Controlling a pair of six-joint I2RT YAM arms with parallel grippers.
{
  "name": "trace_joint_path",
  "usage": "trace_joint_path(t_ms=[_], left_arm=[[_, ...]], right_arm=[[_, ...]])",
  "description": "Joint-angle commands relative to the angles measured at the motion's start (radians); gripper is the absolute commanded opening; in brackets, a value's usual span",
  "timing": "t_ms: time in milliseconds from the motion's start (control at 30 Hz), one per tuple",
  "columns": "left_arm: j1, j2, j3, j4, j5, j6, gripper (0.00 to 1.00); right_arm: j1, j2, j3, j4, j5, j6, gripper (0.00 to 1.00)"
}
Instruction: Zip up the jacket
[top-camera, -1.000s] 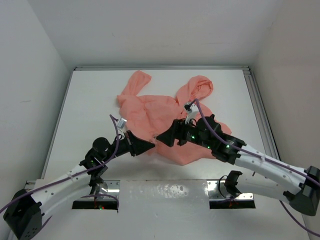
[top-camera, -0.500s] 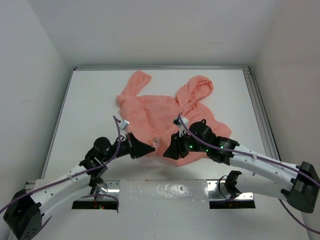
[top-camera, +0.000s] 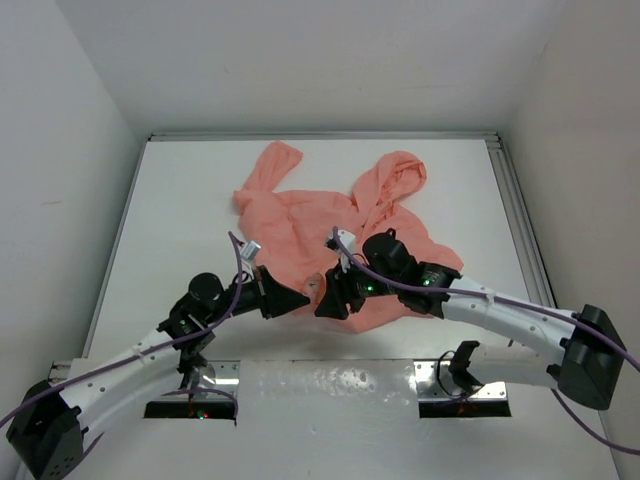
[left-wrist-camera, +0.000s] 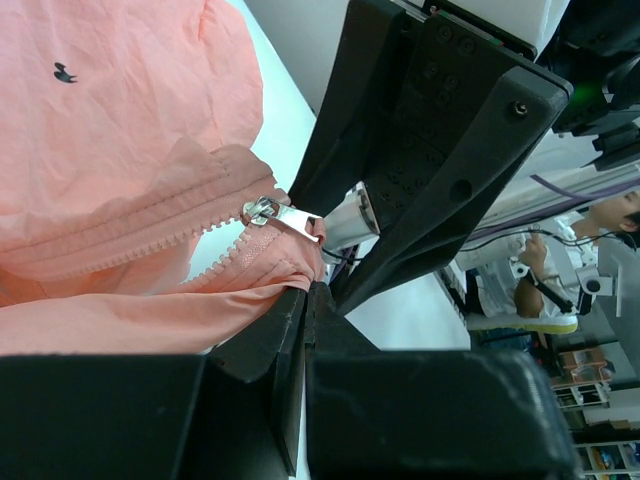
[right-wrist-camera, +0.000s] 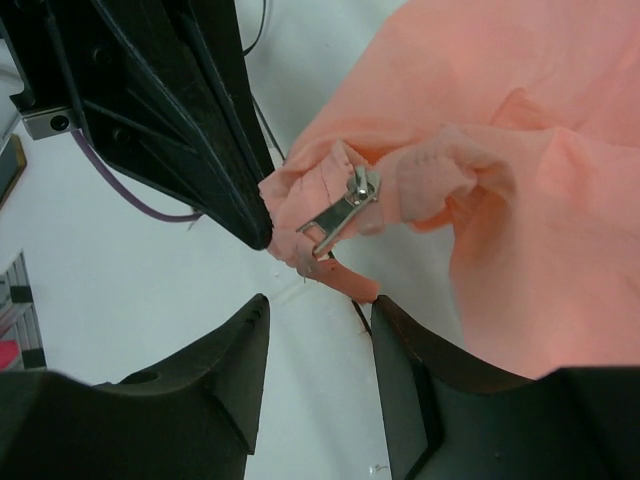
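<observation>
The salmon-pink jacket (top-camera: 330, 220) lies crumpled on the white table, sleeves at the back. My left gripper (top-camera: 304, 293) is shut on the jacket's bottom hem (left-wrist-camera: 240, 300) just below the zipper. The silver zipper slider and pull tab (left-wrist-camera: 285, 214) hang beside its tips, also in the right wrist view (right-wrist-camera: 343, 210). My right gripper (top-camera: 320, 305) is open, its fingers (right-wrist-camera: 215, 365) spread below the pull tab, close to it but not touching. It faces the left gripper (right-wrist-camera: 200, 130) tip to tip.
The white table (top-camera: 180, 200) has a metal rail (top-camera: 515, 220) along its right edge and walls on three sides. Both arm bases (top-camera: 455, 375) sit at the near edge.
My right gripper has moved down and toward the near edge, from over the jacket's middle to right beside the left gripper's tip. The left gripper has stayed put, holding the hem.
</observation>
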Motion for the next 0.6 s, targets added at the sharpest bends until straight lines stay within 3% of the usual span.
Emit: trace_joint_path(t_ms=[0, 567], left_arm=[[-0.010, -0.004, 0.041, 0.024, 0.012, 0.013, 0.00], [-0.010, -0.043, 0.036, 0.014, 0.038, 0.006, 0.00]], right_arm=[[-0.001, 0.026, 0.053, 0.048, -0.065, -0.036, 0.45], [-0.001, 0.094, 0.056, 0.082, -0.045, -0.074, 0.47]])
